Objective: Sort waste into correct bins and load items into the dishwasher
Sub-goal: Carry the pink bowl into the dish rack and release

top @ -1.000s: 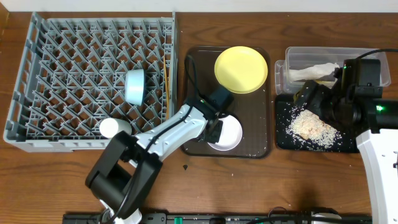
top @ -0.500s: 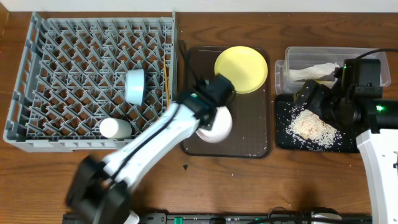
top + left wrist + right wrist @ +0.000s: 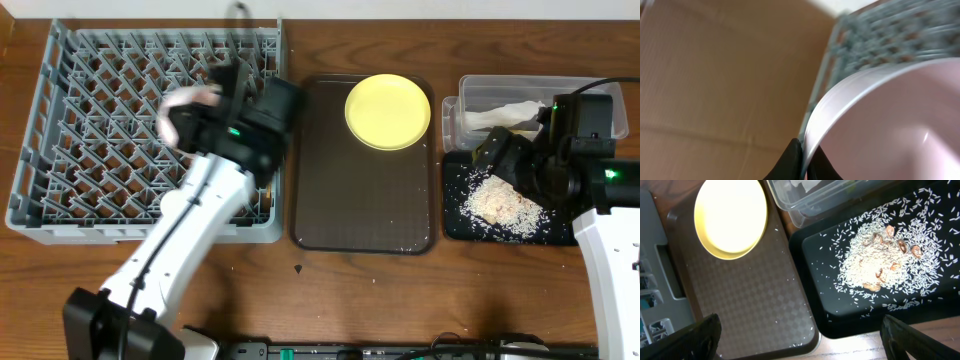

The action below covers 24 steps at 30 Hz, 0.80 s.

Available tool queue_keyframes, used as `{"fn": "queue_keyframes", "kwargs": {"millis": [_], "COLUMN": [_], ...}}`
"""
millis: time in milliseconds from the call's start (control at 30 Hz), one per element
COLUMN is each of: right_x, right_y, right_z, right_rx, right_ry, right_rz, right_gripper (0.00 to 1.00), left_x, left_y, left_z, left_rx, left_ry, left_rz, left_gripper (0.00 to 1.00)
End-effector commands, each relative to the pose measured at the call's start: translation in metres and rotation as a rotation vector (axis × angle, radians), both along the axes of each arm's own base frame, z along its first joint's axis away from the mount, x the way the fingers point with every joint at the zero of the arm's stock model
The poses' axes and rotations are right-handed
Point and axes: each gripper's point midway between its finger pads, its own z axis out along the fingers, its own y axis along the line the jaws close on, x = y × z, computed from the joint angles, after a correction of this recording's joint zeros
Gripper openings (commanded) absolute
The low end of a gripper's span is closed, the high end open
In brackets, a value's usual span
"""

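Beneath both pairs of fingers and all else: brown wooden table (image 3: 400, 290).

Under the left fingers (image 3: 790, 161) and stretching well past them: large square grey plastic dish rack (image 3: 100, 120) with its grid of upright pegs.

Just beside that rack, between the two arms: dark-brown rectangular serving tray (image 3: 365, 200), dotted with a few pale grains, one corner below the spread right fingers (image 3: 705, 332).

Beneath and ahead of the right fingers: shallow black rectangular tray (image 3: 455, 220), touching the clear rectangular plastic tub (image 3: 470, 85) that sits farther ahead of them.

On the far end of the brown tray, well ahead of the right fingers: round yellow plate (image 3: 388, 111), lying flat.

At the left gripper (image 3: 802, 162): pinches the rim of the round white bowl (image 3: 890, 125) between closed fingers and holds it above the rack, blurred in both views.

At the right gripper (image 3: 800, 322): hangs wide open, grips nothing, hovers over the near edges of the black and brown trays.

Inside the tub, beyond the right fingers: crumpled white wrapper (image 3: 500, 117).

On the black tray, just ahead of the right fingers: heap of beige rice-like crumbs (image 3: 875, 262) with a few brown bits, ringed by loose grains.
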Motion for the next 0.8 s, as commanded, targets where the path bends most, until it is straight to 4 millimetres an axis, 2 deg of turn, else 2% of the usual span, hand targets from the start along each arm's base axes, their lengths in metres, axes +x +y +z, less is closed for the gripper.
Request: {"fn": "queue_keyframes", "kwargs": {"millis": [0,67,133,233,333,433,567,767], "right_x": [0.002,0.002,0.002,0.002,0.002,0.003,0.003,0.003], "right_y": [0.0,0.0,0.0,0.0,0.0,0.0,0.0,0.0], "right_z": [0.004,0.004,0.004,0.004,0.004,0.005,0.005,0.005], "right_rx": [0.004,0.004,0.004,0.004,0.004,0.004,0.003,0.003], "right_ry": [-0.012,-0.012,-0.011,-0.011,-0.013,-0.016,-0.02,-0.02], "right_rz": [-0.001,-0.001,-0.001,-0.001,-0.001,-0.001,-0.001,-0.001], "right_gripper": [0.99,0.99,0.99,0.99,0.99,0.99,0.99,0.99], "left_x": [-0.004,-0.002,0.004,0.015,0.021,0.029,0.042,0.046], "left_y": [0.05,0.074,0.092,0.114,0.135,0.143,0.141,0.142], "left_z": [0.009,0.005,-0.012,-0.037,-0.051,-0.066,-0.087,-0.112], "left_rx": [0.076,0.048,-0.025,-0.118,-0.104,-0.089,-0.067,-0.06], "left_ry": [-0.035,-0.057,-0.02,0.037,0.08,0.12,0.191,0.255], "left_rz": [0.164,0.23,0.244,0.246,0.279,0.283,0.261,0.263], "left_gripper": [0.07,0.08,0.08,0.07,0.08,0.08,0.07,0.07]}}
